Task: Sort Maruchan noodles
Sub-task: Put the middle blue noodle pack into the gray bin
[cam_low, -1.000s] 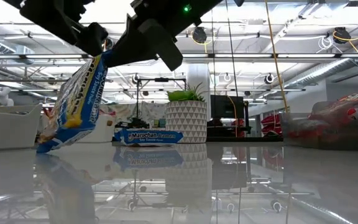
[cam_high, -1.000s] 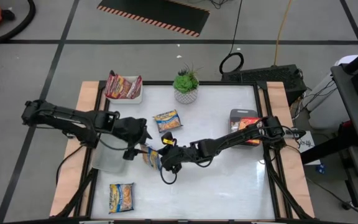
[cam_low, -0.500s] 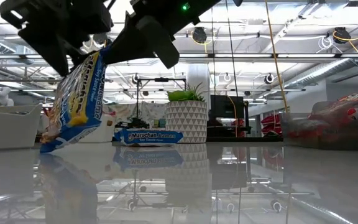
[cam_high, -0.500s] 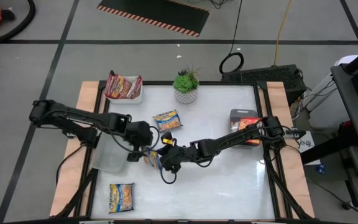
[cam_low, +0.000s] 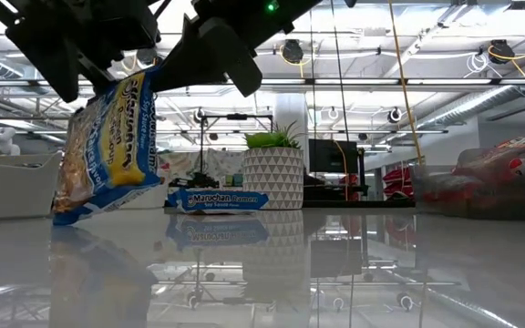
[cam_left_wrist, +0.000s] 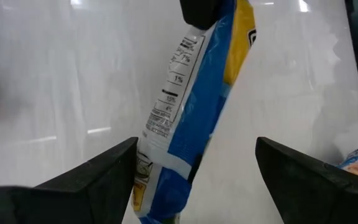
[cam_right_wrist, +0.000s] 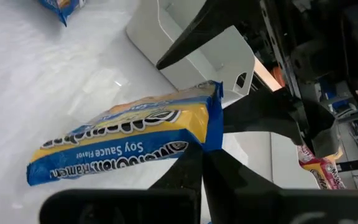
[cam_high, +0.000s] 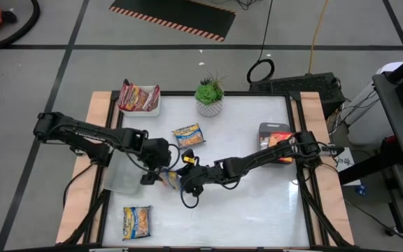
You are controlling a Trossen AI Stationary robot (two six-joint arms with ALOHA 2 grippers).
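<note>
Three blue-and-yellow crinkly plastic noodle packets: two flat on bench (cam_high: 257,210), one (cam_low: 108,146) clamped in right tool (cam_high: 182,176); left tool (cam_high: 158,168) spread around it.

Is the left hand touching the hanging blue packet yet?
Apart. In the left wrist view its open fingers flank the packet, white table showing on one side.

Grey tiled floor (cam_high: 40,77) with a hazard-striped mat (cam_high: 173,17); ceiling pipes (cam_low: 445,87) and lamps overhead.

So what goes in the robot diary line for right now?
right gripper: shut on blue-and-yellow packet, lifted | left gripper: fingers open around packet | handover not finished
</note>
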